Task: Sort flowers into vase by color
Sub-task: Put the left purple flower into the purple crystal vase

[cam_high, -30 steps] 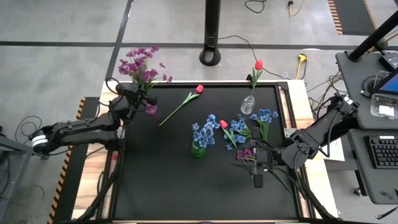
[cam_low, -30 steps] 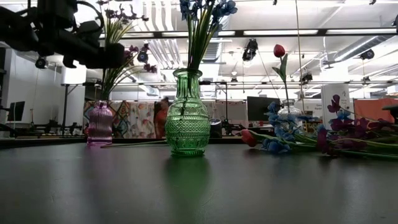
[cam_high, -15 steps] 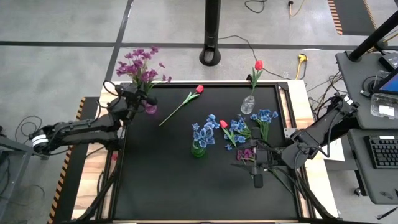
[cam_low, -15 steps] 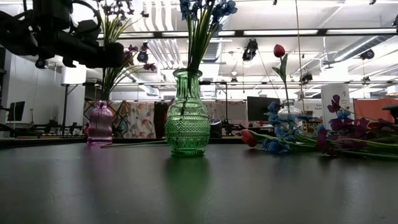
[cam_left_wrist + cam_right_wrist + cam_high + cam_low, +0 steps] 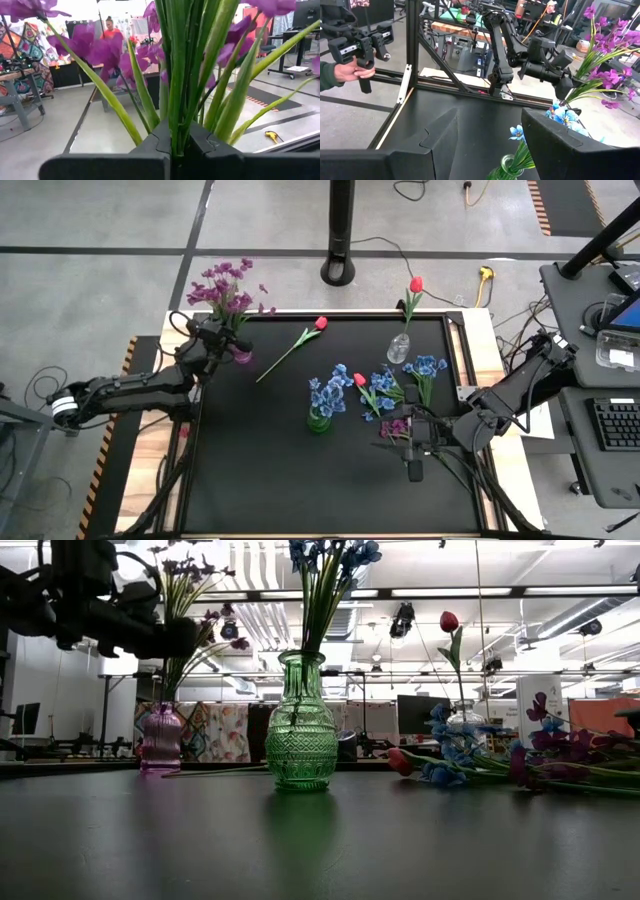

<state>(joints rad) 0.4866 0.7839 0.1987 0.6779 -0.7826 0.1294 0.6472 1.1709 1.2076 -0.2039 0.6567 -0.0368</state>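
My left gripper [image 5: 222,338] is clamped on the green stems of the purple-magenta flower bunch [image 5: 226,283], holding it at the small pink glass vase [image 5: 241,354] at ten o'clock on the black surface [image 5: 300,480]. My right gripper [image 5: 398,431] waits at four o'clock with its fingers spread apart, beside loose blue and purple flowers [image 5: 400,392]. A green ribbed glass vase [image 5: 318,419] with blue blossoms stands at centre. A red tulip bud [image 5: 292,344] lies at eleven o'clock, and another stands in a clear vase [image 5: 399,347] at one o'clock.
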